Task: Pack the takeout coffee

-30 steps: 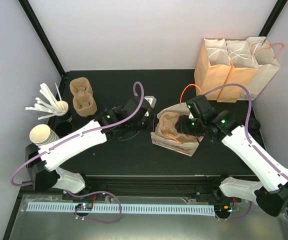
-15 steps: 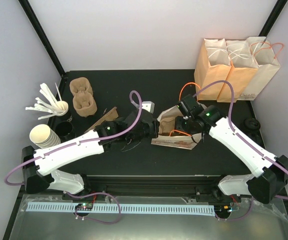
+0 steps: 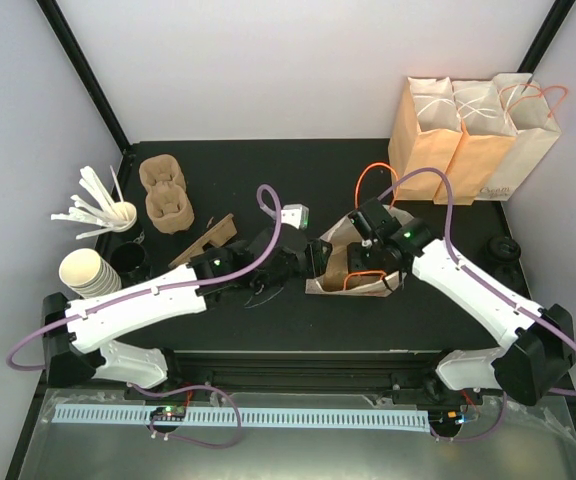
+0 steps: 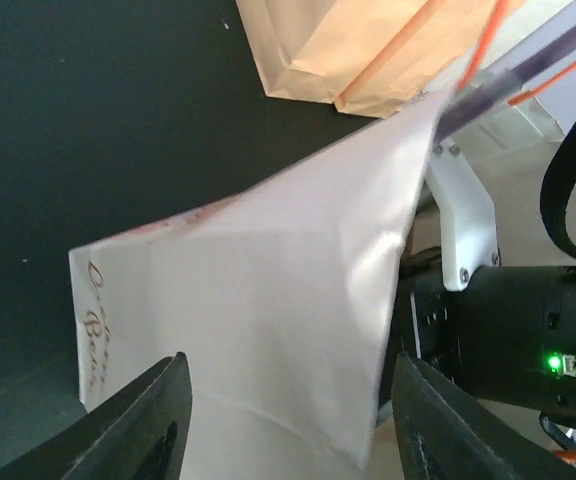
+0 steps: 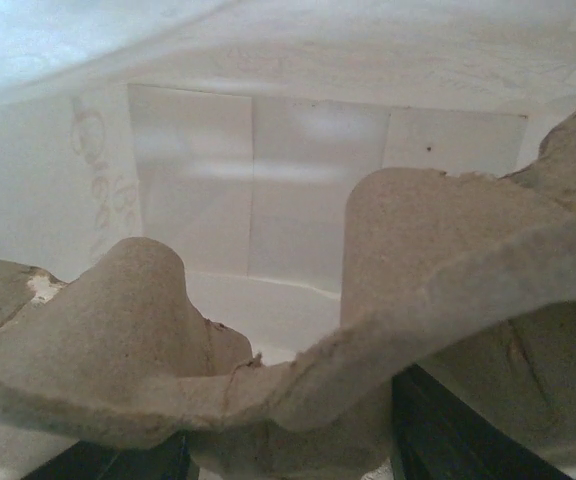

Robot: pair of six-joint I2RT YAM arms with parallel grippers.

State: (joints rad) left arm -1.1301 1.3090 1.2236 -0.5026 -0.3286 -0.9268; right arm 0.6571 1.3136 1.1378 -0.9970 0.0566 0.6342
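Note:
A white paper bag (image 3: 340, 283) stands upright mid-table, mouth up. My right gripper (image 3: 366, 256) reaches into it, shut on a brown pulp cup carrier (image 5: 438, 250). In the right wrist view the carrier's rim runs across the right gripper (image 5: 288, 445), with the bag's white inside behind it. My left gripper (image 3: 318, 258) stands open at the bag's left side. In the left wrist view the bag (image 4: 258, 300) fills the space ahead of the spread left gripper (image 4: 288, 430). The takeout coffee (image 3: 128, 258), small and black, stands far left by the white cups.
Three upright paper bags (image 3: 468, 125) stand at the back right. One more pulp carrier (image 3: 166, 190), a cup of stirrers (image 3: 103, 212) and a stack of white cups (image 3: 86, 270) sit at the left. A flat brown piece (image 3: 208, 238) lies behind my left arm. Black lids (image 3: 503, 248) lie at the right edge.
My left gripper's jaws have opened at the bag's left side. The right gripper has pushed down with the carrier, deeper into the bag, and the bag has flattened and shifted.

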